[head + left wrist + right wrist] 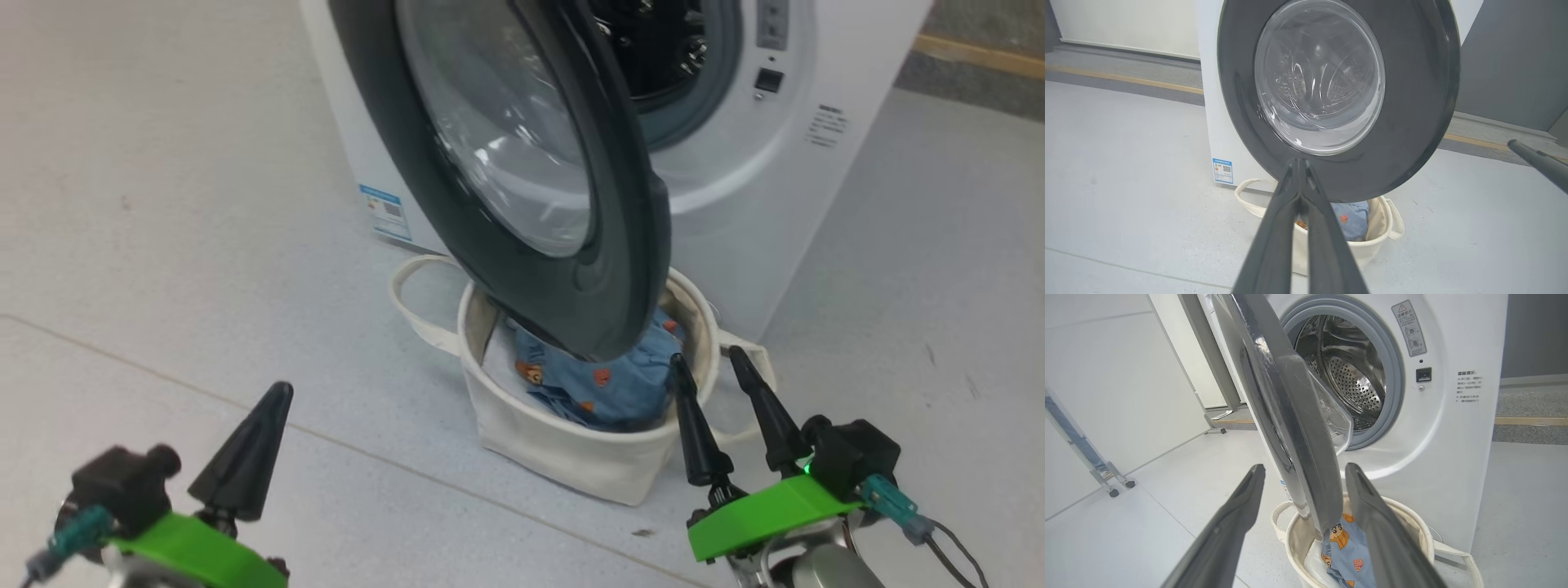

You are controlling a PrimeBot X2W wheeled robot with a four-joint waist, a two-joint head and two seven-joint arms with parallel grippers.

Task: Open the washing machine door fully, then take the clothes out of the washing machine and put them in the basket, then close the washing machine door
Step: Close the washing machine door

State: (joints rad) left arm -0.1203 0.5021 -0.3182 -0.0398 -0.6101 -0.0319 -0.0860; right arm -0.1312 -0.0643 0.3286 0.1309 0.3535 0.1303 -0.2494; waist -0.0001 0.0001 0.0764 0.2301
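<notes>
Clothes in the basket, door left to shut.

Head view: the door (506, 163) stands swung out from the washer (735, 188), its lower edge over the basket (555, 441), where the blue clothes (604, 384) lie. The left gripper (277, 392) and right gripper (707, 356) hang low, touching nothing. Left wrist view: the left jaws are pressed together, empty, facing the door's outer side. Right wrist view: the right jaws are spread, empty, and the drum (1347, 375) looks bare. By the look of it, 2 steps are done and 1 remains: closing the door.
</notes>
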